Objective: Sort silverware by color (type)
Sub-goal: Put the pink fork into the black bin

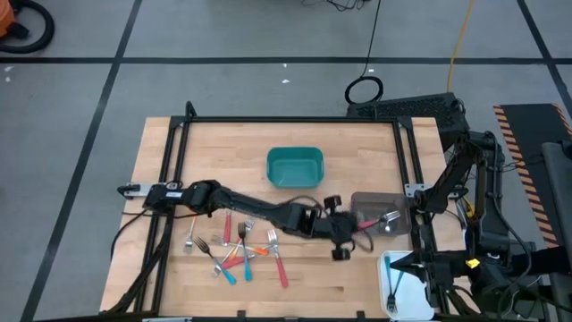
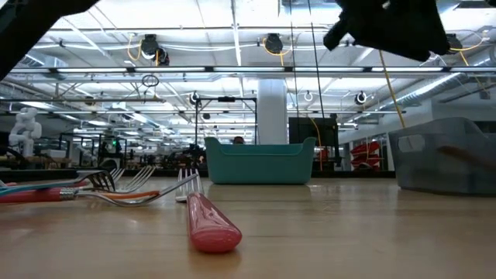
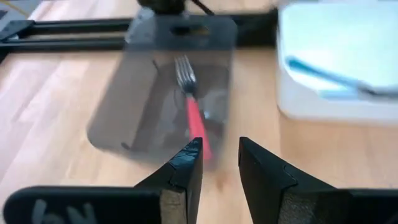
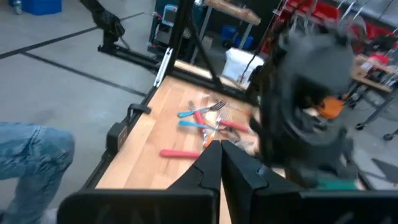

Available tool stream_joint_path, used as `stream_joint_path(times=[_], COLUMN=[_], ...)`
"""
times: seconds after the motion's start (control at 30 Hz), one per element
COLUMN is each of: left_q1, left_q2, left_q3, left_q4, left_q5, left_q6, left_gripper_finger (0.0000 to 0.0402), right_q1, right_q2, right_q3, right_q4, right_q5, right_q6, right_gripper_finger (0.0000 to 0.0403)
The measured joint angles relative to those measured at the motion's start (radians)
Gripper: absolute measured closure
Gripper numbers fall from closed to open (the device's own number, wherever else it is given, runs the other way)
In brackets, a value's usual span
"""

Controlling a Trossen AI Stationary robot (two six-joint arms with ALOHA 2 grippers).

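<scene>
My left hand (image 3: 214, 163) hovers just short of the grey bin (image 1: 382, 202), fingers parted and empty; the red-handled fork (image 3: 194, 106) lies in that bin straight ahead, its long axis running away from me, tines far. The remaining forks (image 1: 237, 250) are heaped on the surface back beside my left arm, nearest it, so I'd judge the next pick is its job. My right hand (image 4: 221, 163) waits clenched and empty near the right edge.

Bright, even light falls from long ceiling strip lamps (image 2: 232, 71), glaring white in the low view. The pale wooden tabletop (image 1: 161, 152) carries only soft shadows. Both wrist views are motion-blurred; the nearby red-handled fork (image 2: 203, 217) looks soft.
</scene>
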Motion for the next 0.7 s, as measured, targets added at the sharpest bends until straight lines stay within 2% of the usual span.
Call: stream_joint_path(times=[0.13,0.27,0.47,0.6,0.7], left_q1=[-0.054,-0.105,-0.185,-0.236,-0.278], left_q2=[0.008,0.019,0.023,0.025,0.027], left_q3=[-0.005,-0.033,-0.034,-0.093,-0.135], left_q4=[-0.111,-0.191,-0.249,-0.159,-0.111], left_q5=[-0.093,-0.242,-0.271,-0.290,-0.295], left_q6=[-0.018,-0.065,-0.127,-0.120,-0.040], left_gripper_finger=[0.0298,0.0299,0.0300,0.0300,0.0300], right_q1=[0.000,0.000,0.000,0.000,0.000], right_q2=[0.023,0.051,0.074,0.075,0.075], right_q3=[0.000,0.000,0.000,0.000,0.000], right_q4=[-0.019,-0.020,-0.017,-0.006,-0.005], right_q5=[-0.024,-0.024,-0.024,-0.024,-0.023], right_q6=[0.048,0.050,0.050,0.050,0.050], right_gripper_finger=[0.0399,0.0399,0.0399,0.0399,0.0399])
